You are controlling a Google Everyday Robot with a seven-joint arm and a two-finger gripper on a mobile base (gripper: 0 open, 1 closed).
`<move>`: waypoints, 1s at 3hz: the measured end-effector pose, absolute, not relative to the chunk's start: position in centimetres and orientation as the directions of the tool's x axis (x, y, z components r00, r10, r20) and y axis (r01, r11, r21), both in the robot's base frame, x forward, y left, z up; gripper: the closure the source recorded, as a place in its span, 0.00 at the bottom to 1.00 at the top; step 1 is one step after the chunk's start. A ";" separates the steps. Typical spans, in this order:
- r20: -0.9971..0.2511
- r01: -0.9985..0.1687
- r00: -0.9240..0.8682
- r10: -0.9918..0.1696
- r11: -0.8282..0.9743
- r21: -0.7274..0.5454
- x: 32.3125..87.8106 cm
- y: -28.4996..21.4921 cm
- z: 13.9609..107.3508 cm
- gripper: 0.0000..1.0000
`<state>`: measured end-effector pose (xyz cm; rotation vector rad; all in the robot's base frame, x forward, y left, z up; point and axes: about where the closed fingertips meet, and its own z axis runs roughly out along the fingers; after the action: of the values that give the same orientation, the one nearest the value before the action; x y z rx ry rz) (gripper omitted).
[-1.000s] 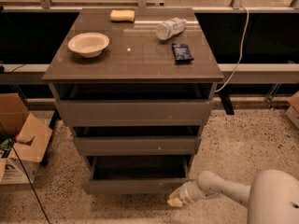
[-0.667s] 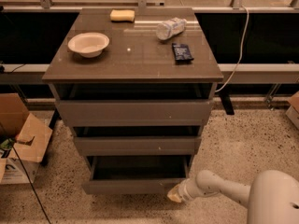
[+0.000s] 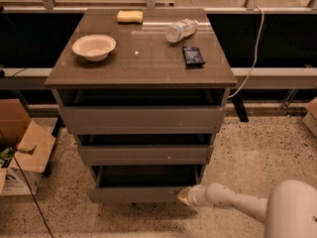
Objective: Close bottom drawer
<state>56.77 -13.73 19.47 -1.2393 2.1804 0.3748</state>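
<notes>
The bottom drawer (image 3: 133, 194) is the lowest of three in the grey-brown cabinet (image 3: 143, 63). It stands pulled out a little, with its dark shallow box showing above its plain flat front. My gripper (image 3: 184, 197) is at the end of the white arm that comes in from the lower right. It sits against the right end of the bottom drawer's front. The middle drawer (image 3: 143, 154) and the top drawer (image 3: 142, 119) are above it.
On the cabinet top lie a white bowl (image 3: 93, 46), a yellow sponge (image 3: 130, 16), a tipped plastic bottle (image 3: 180, 30) and a dark snack packet (image 3: 192, 55). An open cardboard box (image 3: 22, 148) stands on the speckled floor at left. A white cable (image 3: 252, 58) hangs at right.
My gripper has moved in from the lower edge of the bottom drawer onto its front, still near its right end. The drawer is a little less far out than before.
</notes>
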 end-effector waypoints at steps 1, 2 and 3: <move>-0.639 -0.829 -0.348 -0.685 0.544 -0.132 58.7 -13.6 19.8 1.00; -0.656 -0.823 -0.331 -0.678 0.547 -0.150 60.0 -13.1 19.7 1.00; -0.666 -0.821 -0.330 -0.669 0.551 -0.146 61.1 -12.6 19.4 0.82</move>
<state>61.07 -12.56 19.40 -1.1939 2.0933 0.2828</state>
